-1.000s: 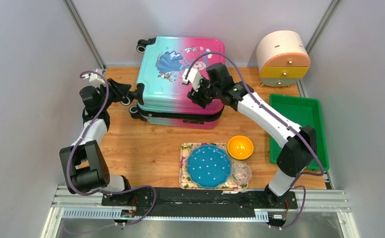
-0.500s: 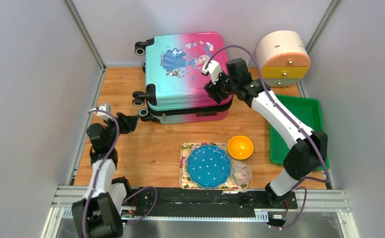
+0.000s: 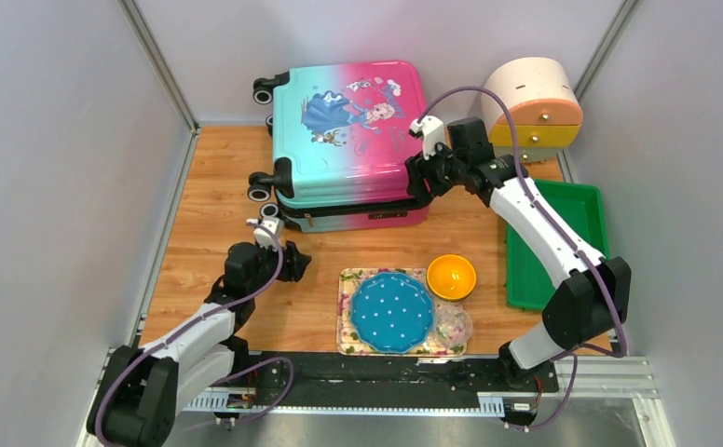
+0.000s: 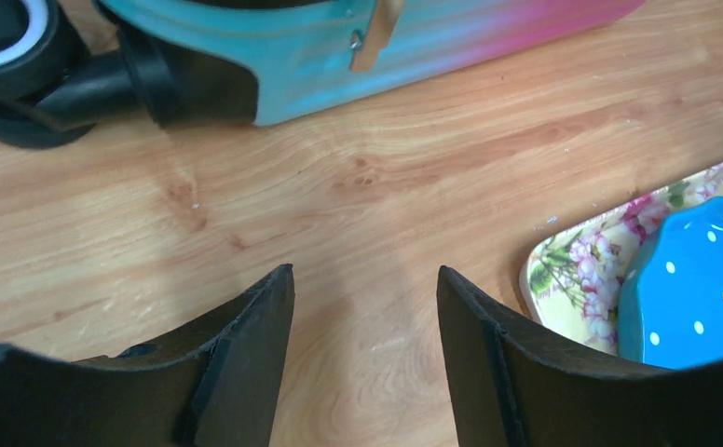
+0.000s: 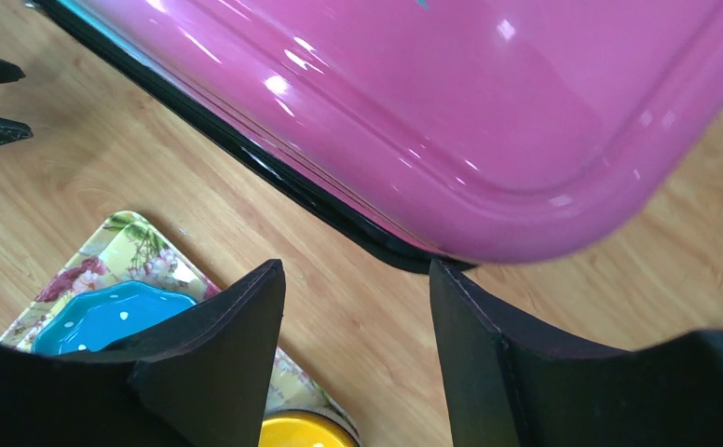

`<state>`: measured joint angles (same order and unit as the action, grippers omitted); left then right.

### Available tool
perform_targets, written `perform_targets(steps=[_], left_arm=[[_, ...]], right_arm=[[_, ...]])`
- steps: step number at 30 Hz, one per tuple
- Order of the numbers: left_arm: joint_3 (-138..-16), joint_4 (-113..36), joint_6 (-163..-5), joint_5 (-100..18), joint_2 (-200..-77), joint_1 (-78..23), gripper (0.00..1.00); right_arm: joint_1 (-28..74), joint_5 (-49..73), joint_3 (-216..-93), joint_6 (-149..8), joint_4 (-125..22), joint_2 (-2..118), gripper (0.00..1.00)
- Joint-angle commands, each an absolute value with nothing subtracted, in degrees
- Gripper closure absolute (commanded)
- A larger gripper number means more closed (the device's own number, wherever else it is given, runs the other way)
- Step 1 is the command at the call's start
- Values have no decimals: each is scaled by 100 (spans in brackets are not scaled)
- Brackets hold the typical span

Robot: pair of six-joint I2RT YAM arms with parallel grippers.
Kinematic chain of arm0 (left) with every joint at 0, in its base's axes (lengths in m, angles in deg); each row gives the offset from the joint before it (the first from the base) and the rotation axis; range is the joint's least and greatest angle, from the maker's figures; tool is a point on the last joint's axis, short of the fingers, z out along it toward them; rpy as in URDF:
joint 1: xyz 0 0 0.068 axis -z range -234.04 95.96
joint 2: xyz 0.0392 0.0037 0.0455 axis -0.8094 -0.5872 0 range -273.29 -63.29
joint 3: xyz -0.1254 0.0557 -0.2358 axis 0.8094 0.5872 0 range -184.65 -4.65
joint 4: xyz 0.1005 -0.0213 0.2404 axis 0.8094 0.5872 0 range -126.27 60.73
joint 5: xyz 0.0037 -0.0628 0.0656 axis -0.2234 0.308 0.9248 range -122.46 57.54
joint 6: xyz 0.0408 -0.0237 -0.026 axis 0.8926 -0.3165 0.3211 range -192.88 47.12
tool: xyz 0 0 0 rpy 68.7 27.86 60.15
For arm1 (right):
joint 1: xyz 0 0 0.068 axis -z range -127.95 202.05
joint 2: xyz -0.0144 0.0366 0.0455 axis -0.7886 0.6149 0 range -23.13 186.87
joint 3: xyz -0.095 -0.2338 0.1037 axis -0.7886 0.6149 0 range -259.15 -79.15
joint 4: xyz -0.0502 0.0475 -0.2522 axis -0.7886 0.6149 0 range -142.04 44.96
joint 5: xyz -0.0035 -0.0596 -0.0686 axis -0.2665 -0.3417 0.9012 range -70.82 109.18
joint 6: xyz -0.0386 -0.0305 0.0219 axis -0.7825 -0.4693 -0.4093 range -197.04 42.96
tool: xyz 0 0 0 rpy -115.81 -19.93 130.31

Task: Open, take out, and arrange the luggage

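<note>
Luggage (image 3: 344, 140) is laid flat and shut at the back of the table (image 3: 204, 233). Shell is judged stiff, glossy, slippery; the zipper seam is best gripped. Left gripper (image 4: 365, 279) and right gripper (image 5: 356, 270) are seen spread apart, empty.

We see a floral tray (image 3: 347, 307) at six o'clock on the table (image 3: 209, 233), a blue plate (image 3: 392, 312) on it, an orange bowl (image 3: 451, 277) at its two o'clock, a green tray (image 3: 577, 219) at three, a cabinet (image 3: 530, 107) at two.

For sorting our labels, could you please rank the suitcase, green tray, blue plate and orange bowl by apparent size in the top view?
1. suitcase
2. green tray
3. blue plate
4. orange bowl
</note>
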<state>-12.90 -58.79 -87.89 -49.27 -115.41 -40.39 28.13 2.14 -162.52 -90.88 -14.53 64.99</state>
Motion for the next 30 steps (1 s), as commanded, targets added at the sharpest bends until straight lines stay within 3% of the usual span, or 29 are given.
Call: perform_targets(steps=[1, 11, 21, 27, 30], left_arm=[[-1914, -6211, -8651, -3268, -12023, -3332, 32], [-2836, -6414, -9195, -1612, -13086, -2741, 33], [-3190, -6878, -9688, -1173, -13544, -2443, 38], [-3190, -7064, -9521, -961, -13703, -2389, 50], [-3146, -7046, -9442, -987, -13615, -2389, 67]], right_arm=[[3148, 230, -16080, -8644, -1460, 6108, 38], [3737, 99, -15685, -8372, -1478, 5887, 38], [3896, -51, -15658, -8354, -1469, 5993, 38], [3913, -174, -15728, -8372, -1487, 6002, 38], [3896, -306, -15764, -8398, -1487, 5958, 39]])
